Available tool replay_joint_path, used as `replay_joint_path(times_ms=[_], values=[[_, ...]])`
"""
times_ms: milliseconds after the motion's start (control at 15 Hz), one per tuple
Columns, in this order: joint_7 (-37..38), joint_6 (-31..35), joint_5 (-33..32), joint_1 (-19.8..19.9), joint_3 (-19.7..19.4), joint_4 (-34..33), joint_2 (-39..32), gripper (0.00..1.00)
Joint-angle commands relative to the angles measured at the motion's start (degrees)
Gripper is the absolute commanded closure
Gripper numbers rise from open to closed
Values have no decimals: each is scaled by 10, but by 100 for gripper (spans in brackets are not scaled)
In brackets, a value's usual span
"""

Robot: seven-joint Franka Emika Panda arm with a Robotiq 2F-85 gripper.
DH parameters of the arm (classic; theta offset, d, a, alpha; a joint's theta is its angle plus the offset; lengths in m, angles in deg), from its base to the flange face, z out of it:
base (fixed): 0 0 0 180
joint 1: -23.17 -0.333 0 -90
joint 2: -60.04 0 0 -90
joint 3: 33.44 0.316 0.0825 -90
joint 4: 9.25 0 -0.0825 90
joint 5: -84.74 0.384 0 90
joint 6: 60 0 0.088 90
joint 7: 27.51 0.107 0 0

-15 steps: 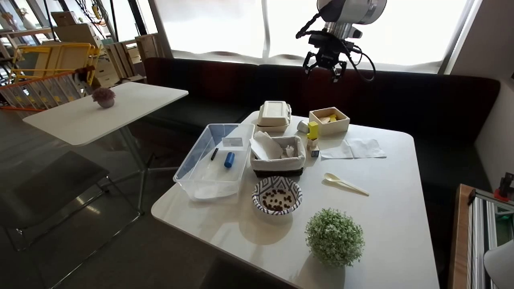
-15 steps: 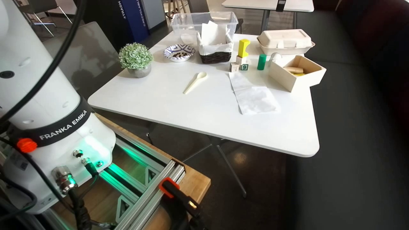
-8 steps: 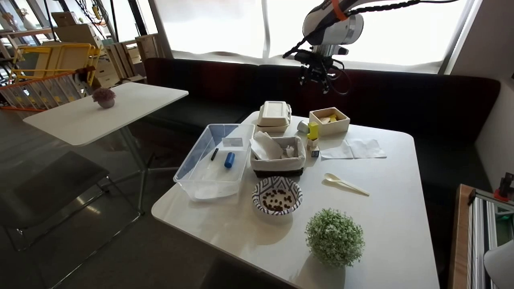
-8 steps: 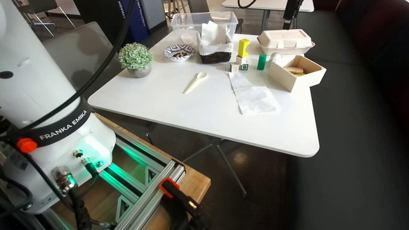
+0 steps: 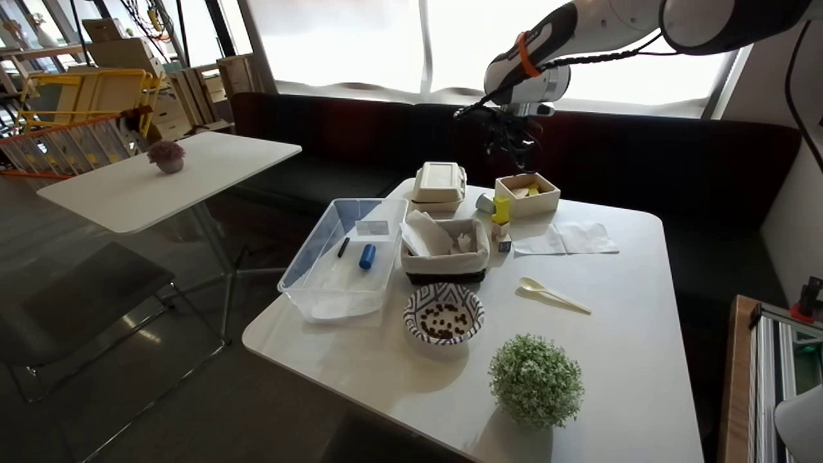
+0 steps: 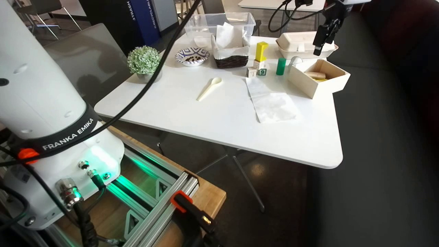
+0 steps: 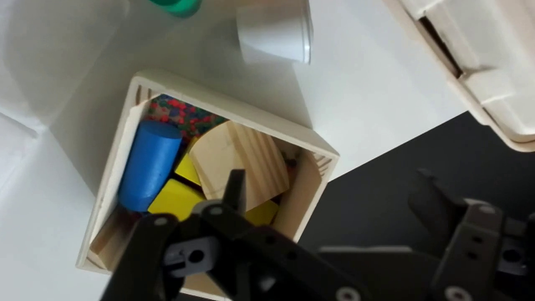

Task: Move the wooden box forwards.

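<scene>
In an exterior view a dark bench [image 6: 374, 144] fills the right of the frame, alongside the white table [image 6: 212, 116]. Bulkiest on the table is the clear plastic bin [image 5: 331, 283], left of centre in an exterior view, with the white-lined basket [image 6: 233, 62] next to it. Pale clamshell containers [image 6: 295, 41] sit upper right in an exterior view, apart from the wooden box [image 6: 331, 86]. That box stands upright by the table's edge, at the right of the frame. Over it hangs the gripper [image 7: 332, 190], its jaws spread wide: in the wrist view one jaw crosses the box's opening and the other shows past the wall. Whether either touches wood I cannot tell.

A leafy plant [image 5: 535, 379] sits low in the frame in an exterior view, well apart from the box, the patterned bowl [image 5: 443, 294] up and left of it. In an exterior view a paper napkin [image 6: 274, 106] lies flat near the box's lower-left side; the pale spoon [image 6: 209, 89] rests mid-frame. Things crowd the box's upper left: a white cup [image 7: 271, 33] on its side, then a green cylinder [image 6: 281, 66], then a yellow block [image 6: 259, 52] perched on small cubes [image 6: 251, 72].
</scene>
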State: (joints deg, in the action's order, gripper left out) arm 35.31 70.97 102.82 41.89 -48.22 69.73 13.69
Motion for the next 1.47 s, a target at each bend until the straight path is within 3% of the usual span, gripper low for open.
replay_joint_path(times_ms=[0, 533, 733, 1267, 1400], values=[[48, -9, 14, 15, 9, -77, -60, 0], [95, -23, 4, 29, 17, -151, -120, 3], [100, -25, 3, 33, 20, -168, -134, 36], [100, -34, 6, 33, 20, -178, -140, 98], [97, -46, 4, 32, 19, -178, -136, 94]])
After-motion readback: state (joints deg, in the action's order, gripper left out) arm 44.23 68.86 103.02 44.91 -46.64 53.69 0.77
